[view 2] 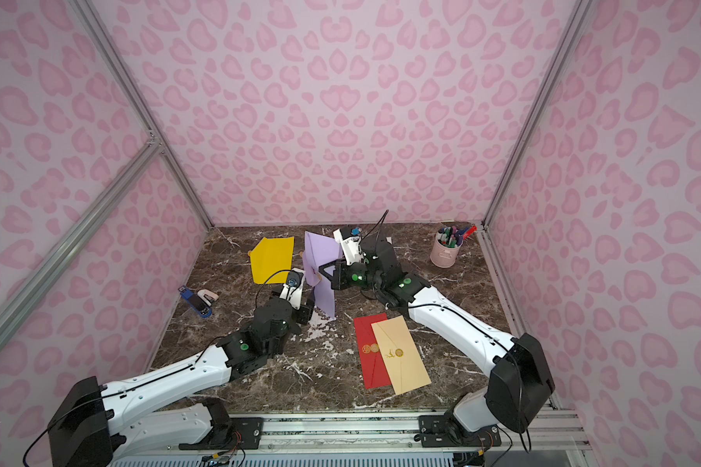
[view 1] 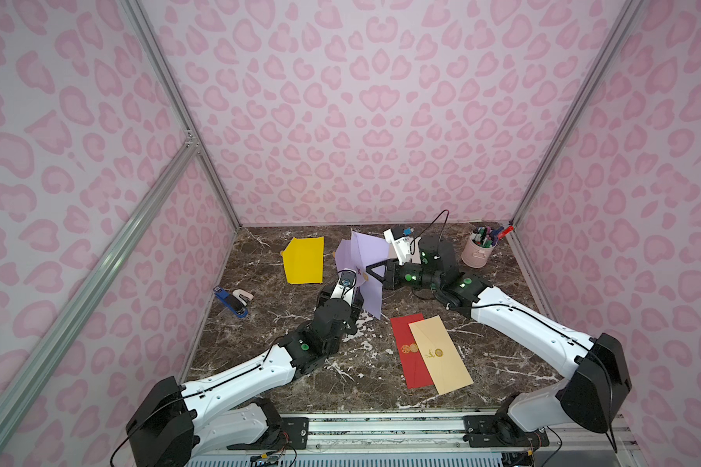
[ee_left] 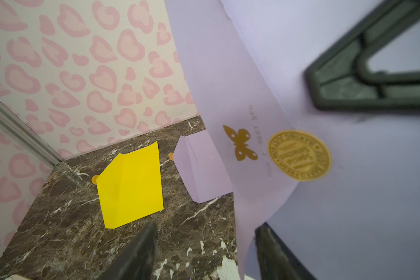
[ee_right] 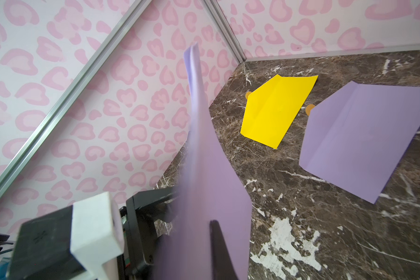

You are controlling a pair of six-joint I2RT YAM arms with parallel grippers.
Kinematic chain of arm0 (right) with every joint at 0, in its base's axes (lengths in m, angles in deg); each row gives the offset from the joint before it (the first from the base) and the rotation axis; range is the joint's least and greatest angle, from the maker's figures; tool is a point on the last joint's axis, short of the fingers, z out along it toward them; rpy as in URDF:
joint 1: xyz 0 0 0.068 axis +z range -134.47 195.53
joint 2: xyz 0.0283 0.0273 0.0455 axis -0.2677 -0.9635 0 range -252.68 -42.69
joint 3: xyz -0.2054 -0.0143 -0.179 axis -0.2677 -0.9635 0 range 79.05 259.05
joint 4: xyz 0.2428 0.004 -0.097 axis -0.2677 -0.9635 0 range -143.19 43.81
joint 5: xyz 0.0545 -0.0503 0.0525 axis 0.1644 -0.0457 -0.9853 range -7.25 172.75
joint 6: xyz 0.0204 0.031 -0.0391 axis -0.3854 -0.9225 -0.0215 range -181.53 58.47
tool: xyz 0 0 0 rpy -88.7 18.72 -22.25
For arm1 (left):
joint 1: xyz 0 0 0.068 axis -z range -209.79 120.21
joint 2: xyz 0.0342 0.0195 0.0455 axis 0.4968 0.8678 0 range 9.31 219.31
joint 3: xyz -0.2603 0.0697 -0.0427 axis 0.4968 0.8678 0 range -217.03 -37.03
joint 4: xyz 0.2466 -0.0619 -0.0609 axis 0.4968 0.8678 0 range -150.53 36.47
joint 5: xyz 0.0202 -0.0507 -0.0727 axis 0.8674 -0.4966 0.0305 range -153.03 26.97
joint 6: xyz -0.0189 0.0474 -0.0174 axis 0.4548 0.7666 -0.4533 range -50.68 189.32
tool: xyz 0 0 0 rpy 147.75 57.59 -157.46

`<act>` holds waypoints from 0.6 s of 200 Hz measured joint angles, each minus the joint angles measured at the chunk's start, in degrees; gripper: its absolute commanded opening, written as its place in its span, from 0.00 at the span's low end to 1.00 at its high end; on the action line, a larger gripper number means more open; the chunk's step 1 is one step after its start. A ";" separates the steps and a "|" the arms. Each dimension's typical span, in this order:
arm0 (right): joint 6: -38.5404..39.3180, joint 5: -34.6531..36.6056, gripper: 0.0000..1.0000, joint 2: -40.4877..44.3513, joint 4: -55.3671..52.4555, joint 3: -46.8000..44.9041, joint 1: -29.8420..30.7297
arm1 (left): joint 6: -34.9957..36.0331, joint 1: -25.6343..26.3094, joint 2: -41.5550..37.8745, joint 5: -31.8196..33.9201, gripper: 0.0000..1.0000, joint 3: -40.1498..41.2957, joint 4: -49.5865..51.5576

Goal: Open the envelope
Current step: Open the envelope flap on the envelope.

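A lilac envelope [view 1: 373,295] [view 2: 324,295] stands upright above the middle of the marble table, seen edge-on in the right wrist view [ee_right: 211,174]. My right gripper [view 1: 368,273] [ee_right: 204,228] is shut on it from the right; one dark finger [ee_right: 216,242] lies against the paper and the other is hidden behind it. The flap [ee_left: 228,101] carries a gold butterfly and a round gold seal [ee_left: 298,155]. My left gripper [ee_left: 206,224] is open at the flap's lower end, and the flap's edge hangs between its fingers, close to one of them [ee_left: 274,252].
A yellow envelope [view 1: 304,260] and a second lilac one [ee_right: 364,135] lie at the back. A red envelope [view 1: 405,347] and a cream one [view 1: 438,351] overlap at the front right. A pink pen cup [view 1: 478,250] stands back right, a blue stapler [view 1: 231,303] at the left.
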 measured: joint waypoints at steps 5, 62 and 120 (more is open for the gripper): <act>-0.04 0.09 0.00 0.00 0.04 0.00 0.13 | -0.02 0.00 0.24 0.00 0.66 -0.13 -0.09; -0.11 0.74 0.00 -0.11 0.70 0.00 0.55 | -0.22 0.04 0.94 -0.04 0.65 -0.46 -1.22; -0.74 1.75 0.00 -0.79 1.11 0.61 1.49 | -0.44 0.33 0.94 0.28 0.64 -0.46 -2.49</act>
